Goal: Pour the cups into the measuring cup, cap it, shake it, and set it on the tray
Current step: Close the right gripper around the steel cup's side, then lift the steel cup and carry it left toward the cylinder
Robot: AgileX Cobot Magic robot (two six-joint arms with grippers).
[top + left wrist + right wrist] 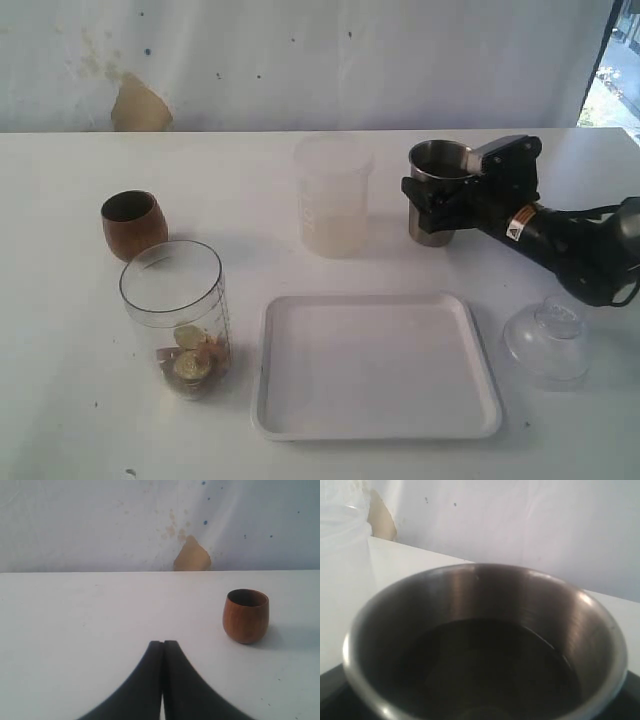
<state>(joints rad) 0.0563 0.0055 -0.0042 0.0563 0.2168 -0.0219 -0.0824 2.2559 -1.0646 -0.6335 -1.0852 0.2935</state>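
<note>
The steel tumbler stands upright at the back right, and my right gripper is shut on its wall. Its dark inside fills the right wrist view, rim toward the camera. The brown wooden cup stands at the left, also seen as the wooden cup ahead of my left gripper, which is shut, empty and well apart from it. The clear measuring cup stands uncapped in front of the wooden cup with several small pieces at its bottom. The white tray lies bare at the front centre.
A frosted whitish cup stands behind the tray, just left of the tumbler. A clear domed lid rests on the table right of the tray, below the right arm. A white wall closes the back.
</note>
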